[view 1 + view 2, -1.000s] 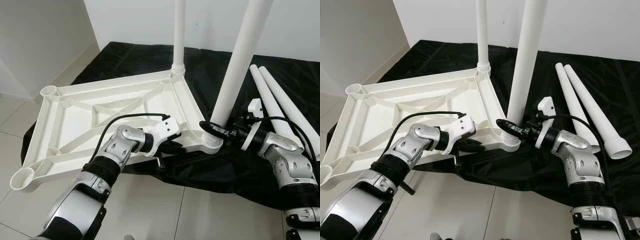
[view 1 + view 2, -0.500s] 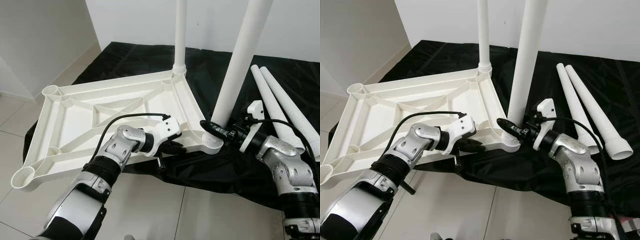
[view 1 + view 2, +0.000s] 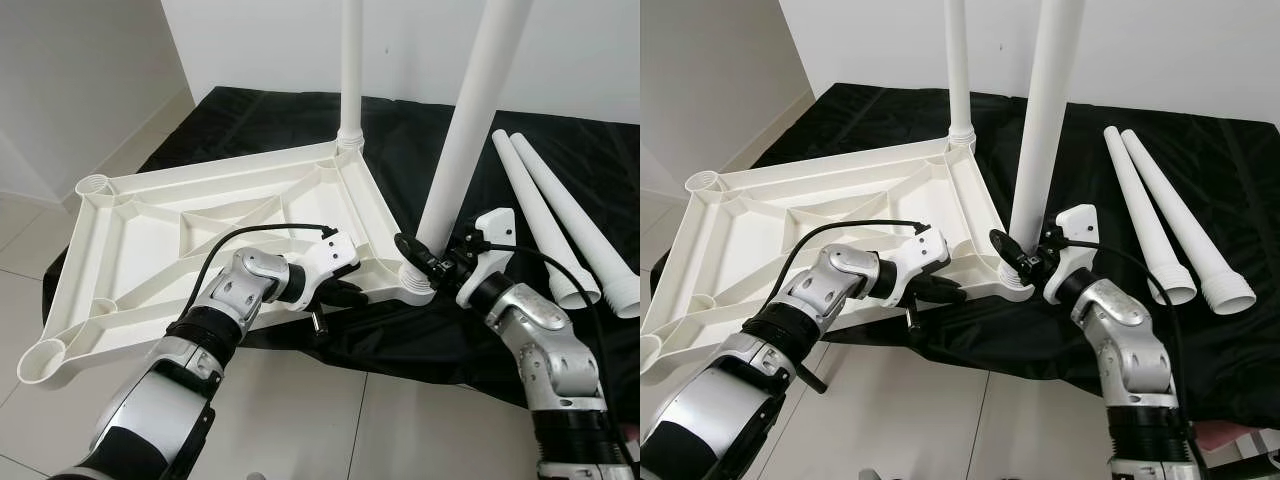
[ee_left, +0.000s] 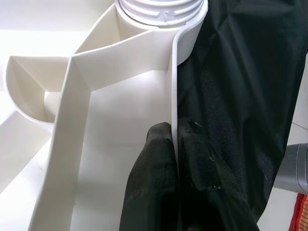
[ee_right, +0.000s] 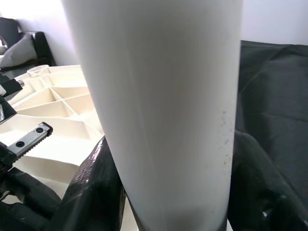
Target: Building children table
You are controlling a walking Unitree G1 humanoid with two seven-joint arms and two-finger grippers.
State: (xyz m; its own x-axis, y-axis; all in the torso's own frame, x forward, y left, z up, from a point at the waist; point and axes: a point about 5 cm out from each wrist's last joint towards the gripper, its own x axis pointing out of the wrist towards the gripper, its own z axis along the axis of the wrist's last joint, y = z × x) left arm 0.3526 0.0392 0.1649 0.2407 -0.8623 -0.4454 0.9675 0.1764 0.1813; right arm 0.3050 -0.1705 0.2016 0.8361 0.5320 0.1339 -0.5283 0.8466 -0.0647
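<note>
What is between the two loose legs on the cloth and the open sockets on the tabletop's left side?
The two upright legs and both arms are between them. The two loose legs lie on the black cloth to the right; the open sockets sit on the upturned tabletop. The right gripper holds the near leg, and the left gripper pinches the tabletop's rim.

A table above a pale tiled floor (image 3: 300, 420) carries a black cloth (image 3: 430, 330) spread against the white wall. On the cloth lies an upturned white tabletop (image 3: 200, 240), its near left corner jutting past the table's edge, above the tiles. Two loose white legs (image 3: 560, 225) lie side by side on the cloth, well apart from the tabletop.
</note>
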